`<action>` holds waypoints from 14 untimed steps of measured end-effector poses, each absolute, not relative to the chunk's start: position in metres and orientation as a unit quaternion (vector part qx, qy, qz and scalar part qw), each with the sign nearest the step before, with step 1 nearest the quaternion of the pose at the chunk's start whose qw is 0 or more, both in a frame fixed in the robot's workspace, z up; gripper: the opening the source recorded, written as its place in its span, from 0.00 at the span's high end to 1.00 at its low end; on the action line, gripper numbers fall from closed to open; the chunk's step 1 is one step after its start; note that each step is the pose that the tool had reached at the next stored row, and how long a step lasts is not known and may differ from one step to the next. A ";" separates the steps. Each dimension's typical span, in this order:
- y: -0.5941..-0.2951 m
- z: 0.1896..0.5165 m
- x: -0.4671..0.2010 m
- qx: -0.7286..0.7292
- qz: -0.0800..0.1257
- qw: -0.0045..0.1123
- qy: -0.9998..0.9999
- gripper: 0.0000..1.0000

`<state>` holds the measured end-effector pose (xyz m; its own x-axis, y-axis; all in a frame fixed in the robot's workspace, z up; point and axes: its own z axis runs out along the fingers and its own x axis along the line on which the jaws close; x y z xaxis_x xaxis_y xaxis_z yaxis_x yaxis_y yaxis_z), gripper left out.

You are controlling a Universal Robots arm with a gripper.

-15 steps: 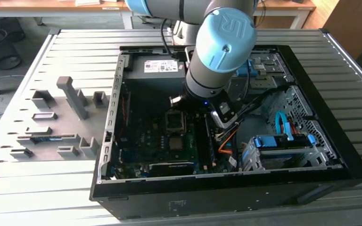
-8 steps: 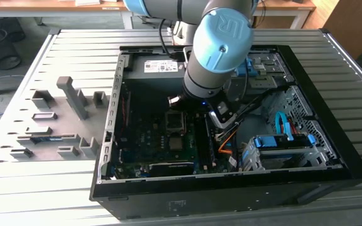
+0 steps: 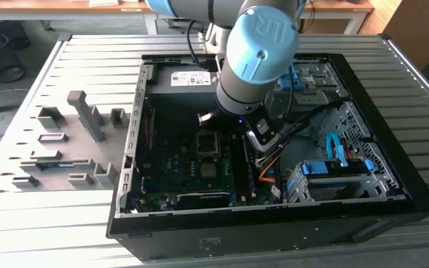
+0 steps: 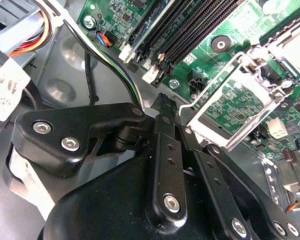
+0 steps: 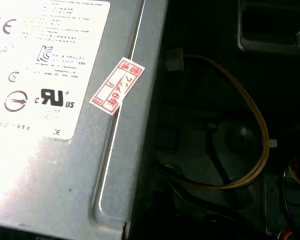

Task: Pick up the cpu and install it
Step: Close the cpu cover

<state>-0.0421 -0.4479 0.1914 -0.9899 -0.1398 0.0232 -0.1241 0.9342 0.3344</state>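
One gripper (image 4: 162,101) hovers beside one raised socket frame (image 4: 213,88).

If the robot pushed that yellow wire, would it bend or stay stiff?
Probably bendy: the yellow wire sits in a loose curved loop, so a push would likely just flex it. It is likely light too, since it looks thin.

Arm (image 3: 253,70) was a grey tube with pale-blue joint caps, small blue light at its 6 o'clock. Jaws' linkage was black, silver screw heads.
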 end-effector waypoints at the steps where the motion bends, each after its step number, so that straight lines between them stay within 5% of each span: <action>1: -0.448 0.193 -0.042 0.067 -0.168 0.023 -0.983 0.90; 14: -0.451 0.198 -0.047 0.071 -0.168 0.019 -0.983 0.90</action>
<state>-0.0466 -0.4513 0.1978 -0.9891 -0.1465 0.0135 -0.1337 0.9333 0.3334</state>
